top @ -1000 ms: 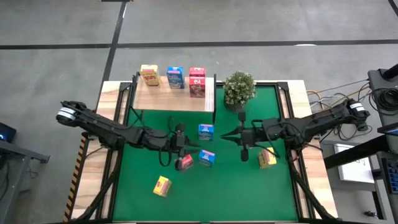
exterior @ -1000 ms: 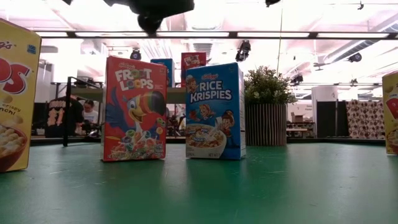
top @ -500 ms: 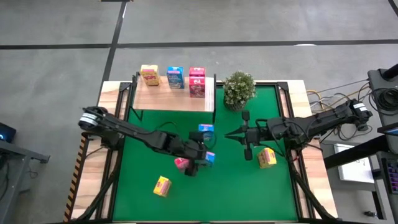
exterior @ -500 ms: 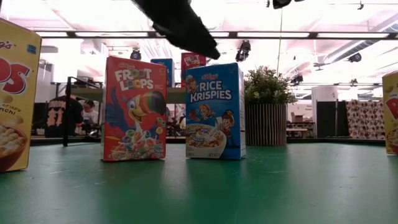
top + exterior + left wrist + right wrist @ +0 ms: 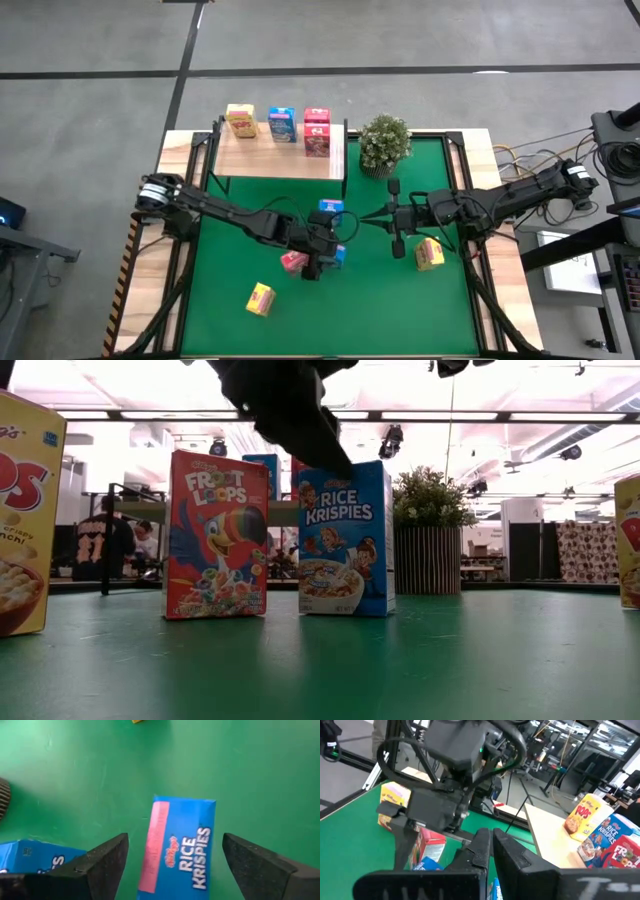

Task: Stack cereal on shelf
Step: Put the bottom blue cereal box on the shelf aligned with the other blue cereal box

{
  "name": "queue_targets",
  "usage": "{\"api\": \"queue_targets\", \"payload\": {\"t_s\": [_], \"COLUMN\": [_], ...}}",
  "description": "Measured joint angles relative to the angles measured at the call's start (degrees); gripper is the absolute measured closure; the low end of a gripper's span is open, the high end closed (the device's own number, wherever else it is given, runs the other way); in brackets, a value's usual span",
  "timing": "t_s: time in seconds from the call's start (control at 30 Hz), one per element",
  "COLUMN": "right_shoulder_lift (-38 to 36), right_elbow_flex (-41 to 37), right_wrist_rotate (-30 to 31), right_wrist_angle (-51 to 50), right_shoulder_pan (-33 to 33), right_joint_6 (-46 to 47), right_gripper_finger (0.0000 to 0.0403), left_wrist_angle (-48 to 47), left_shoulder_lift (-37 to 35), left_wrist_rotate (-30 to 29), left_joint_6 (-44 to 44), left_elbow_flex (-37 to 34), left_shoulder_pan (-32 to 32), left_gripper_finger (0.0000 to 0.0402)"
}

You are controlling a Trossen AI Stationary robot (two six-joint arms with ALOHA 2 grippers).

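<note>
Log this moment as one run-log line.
left gripper: open over blue box on mat | right gripper: shut, waiting mid-mat | shelf: four boxes

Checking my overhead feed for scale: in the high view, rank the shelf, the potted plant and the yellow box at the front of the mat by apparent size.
1. Shelf, clearly largest.
2. Potted plant.
3. Yellow box, smallest.
</note>
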Motion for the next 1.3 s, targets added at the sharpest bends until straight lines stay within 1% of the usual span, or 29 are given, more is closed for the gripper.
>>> {"api": "queue_targets", "payload": {"t_s": [0.17,0.63,0.83,0.9,1.07,1.3], "right_shoulder_lift": [0.0,0.0,0.0,0.0,0.1,0.1], "right_elbow_flex": [0.0,0.0,0.0,0.0,0.0,0.0], "right_wrist_rotate": [0.0,0.2,0.2,0.2,0.2,0.2], "right_wrist_angle": [-0.1,-0.9,-1.0,-1.1,-1.4,-1.5], "right_shoulder_pan": [0.0,0.0,0.0,0.0,0.0,0.0], "right_joint_6": [0.6,1.1,1.1,1.1,1.1,1.1], "right_gripper_finger": [0.039,0.039,0.039,0.039,0.039,0.039], "left_wrist_angle": [0.3,0.2,-1.0,-3.6,-16.0,-33.1], "left_shoulder_lift": [0.0,0.0,-0.1,-0.7,-5.0,-12.0], "left_wrist_rotate": [0.0,0.0,0.0,0.0,0.1,0.0], "left_joint_6": [0.9,1.5,1.9,2.8,6.3,12.6], "left_elbow_flex": [-0.4,-0.6,0.3,2.0,9.7,19.1], "left_shoulder_pan": [0.0,0.0,0.0,-0.3,-0.5,2.0], "left_gripper_finger": [0.0122,0.0223,0.0247,0.0251,0.0253,0.0253]}}
